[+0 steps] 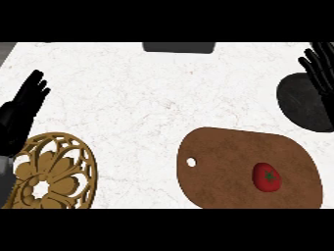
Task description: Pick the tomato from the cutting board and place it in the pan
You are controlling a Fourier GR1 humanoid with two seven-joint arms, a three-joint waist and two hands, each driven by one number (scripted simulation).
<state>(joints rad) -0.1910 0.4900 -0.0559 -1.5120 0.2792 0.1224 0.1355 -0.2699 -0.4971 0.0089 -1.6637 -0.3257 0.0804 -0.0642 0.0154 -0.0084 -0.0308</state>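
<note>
White marble with thin grey veins is covering the tabletop (148, 98), which is filling almost the whole head view. Toward the near right corner of the tabletop a brown cutting board (227, 162) is lying flat, rounded in outline, with a small hole showing close to its left side. The tomato (267, 176) is sitting on the right half of this board, red, with its green stem star facing up, and it is staying well apart from both hands.

At the right edge of the tabletop, on the far side of the board, the dark grey pan (299, 103) is resting. Only its left part is showing, and I cannot tell whether it is touching the board.

The right robot hand (330, 68) is standing open at the right edge, fingers straight and spread, pointing to the far edge; it is covering the right part of the pan and gripping nothing. The left robot hand (21, 110) is resting open at the left edge, fingers up, also gripping nothing.

Near the near left corner a golden openwork piece (54, 171) with a flower pattern is lying, just beside the left forearm. At the far edge a dark flat thing (178, 47) is partly showing.
</note>
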